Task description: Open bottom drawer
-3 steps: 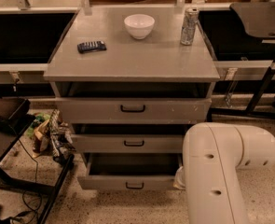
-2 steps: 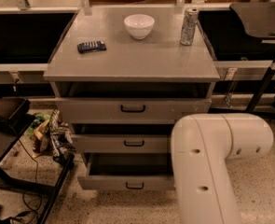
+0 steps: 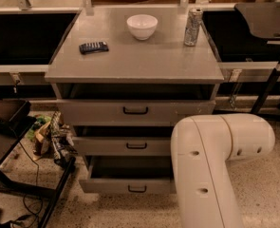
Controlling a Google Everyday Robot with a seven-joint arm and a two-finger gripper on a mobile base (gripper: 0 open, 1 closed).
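- Arm [image 3: 210,151]: the white elbow has slid a little to the left since a second ago and now covers more of the cabinet's lower right corner.
- Gripper: it does not show in the camera view. Only the elbow and the link running down out of the picture are seen, so whether it is spread or closed cannot be told.
- Bottom drawer [image 3: 111,186] sits where it sat before, lowest of the three and just above the floor, pulled out toward the camera farther than the two above it.
- Its long axis runs left to right across the picture. The front faces the camera, with the black handle [image 3: 137,189] near the middle of the front.
- Its open inside [image 3: 130,167] shows from above as a dark grey well, and its right end is hidden behind the arm.
- Middle drawer [image 3: 106,146] and top drawer [image 3: 97,112] are each a little way out, unchanged.
- Cabinet top [image 3: 135,63] carries a white bowl [image 3: 142,26], a can [image 3: 193,26] standing upright at the right and a dark remote [image 3: 93,47] at the left, all well apart and unmoved.
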